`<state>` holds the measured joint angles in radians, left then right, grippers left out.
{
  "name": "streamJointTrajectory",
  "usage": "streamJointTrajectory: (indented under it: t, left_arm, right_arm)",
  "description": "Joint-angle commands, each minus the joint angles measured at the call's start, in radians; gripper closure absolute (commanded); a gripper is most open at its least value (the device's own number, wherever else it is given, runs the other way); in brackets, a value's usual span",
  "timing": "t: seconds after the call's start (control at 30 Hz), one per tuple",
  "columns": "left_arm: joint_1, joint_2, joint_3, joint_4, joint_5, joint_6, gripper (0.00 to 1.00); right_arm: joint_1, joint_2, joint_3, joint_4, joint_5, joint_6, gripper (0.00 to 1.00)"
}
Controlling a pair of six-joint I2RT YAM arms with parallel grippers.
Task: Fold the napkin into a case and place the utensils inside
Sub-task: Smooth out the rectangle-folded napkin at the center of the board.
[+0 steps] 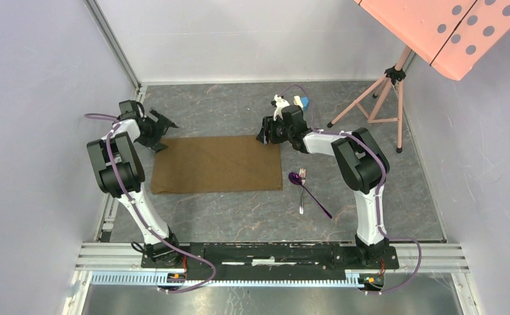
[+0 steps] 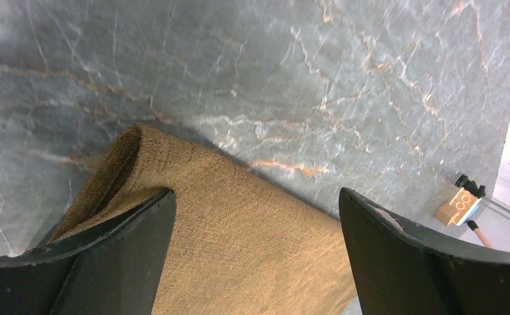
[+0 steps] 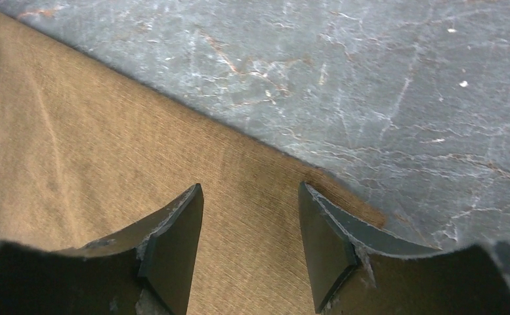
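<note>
**Asker:** How much room is there around the cloth?

**Me:** Plenty. The napkin (image 1: 216,164) lies flat as a long rectangle in the middle of the table (image 1: 239,216), with bare grey stone along all four edges. Its far edge runs straight from one of my hands to the other. The spoon (image 1: 310,194) and fork (image 1: 301,192) lie together just off its near right corner, crossing near their heads and clear of the cloth. A pink stand (image 1: 378,98) has its legs on the far right of the table, well apart from all this.

**Asker:** And your jaws?

**Me:** My left gripper (image 1: 162,131) sits at the napkin's far left corner, spread wide and holding nothing. From that wrist I see the cloth's edge curl up in a soft rolled lip just beside one finger. I cannot tell whether it touches.

**Asker:** The other side?

**Me:** My right gripper (image 1: 263,136) hangs over the far right corner. Its jaws stand at a middling gap — not wide, not shut — and the cloth's edge passes beneath them. Nothing is pinched. Whether the tips rest on the fabric I cannot tell.
</note>
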<state>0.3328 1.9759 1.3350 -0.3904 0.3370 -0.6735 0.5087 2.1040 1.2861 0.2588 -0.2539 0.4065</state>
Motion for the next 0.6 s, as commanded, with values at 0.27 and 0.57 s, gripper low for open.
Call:
streamJointTrajectory:
  t: [0.27,0.57]
  left_arm:
    - [0.02,-0.05,0.019,-0.064,-0.084,0.005,0.0]
    - [0.008,-0.019,0.134,-0.08,0.043,0.008,0.0]
  right_arm:
    - [-0.042,-0.002,0.02,-0.042,0.116,-0.057,0.4]
    - [0.022,-0.109,0.05,-0.041,0.044,-0.017,0.39]
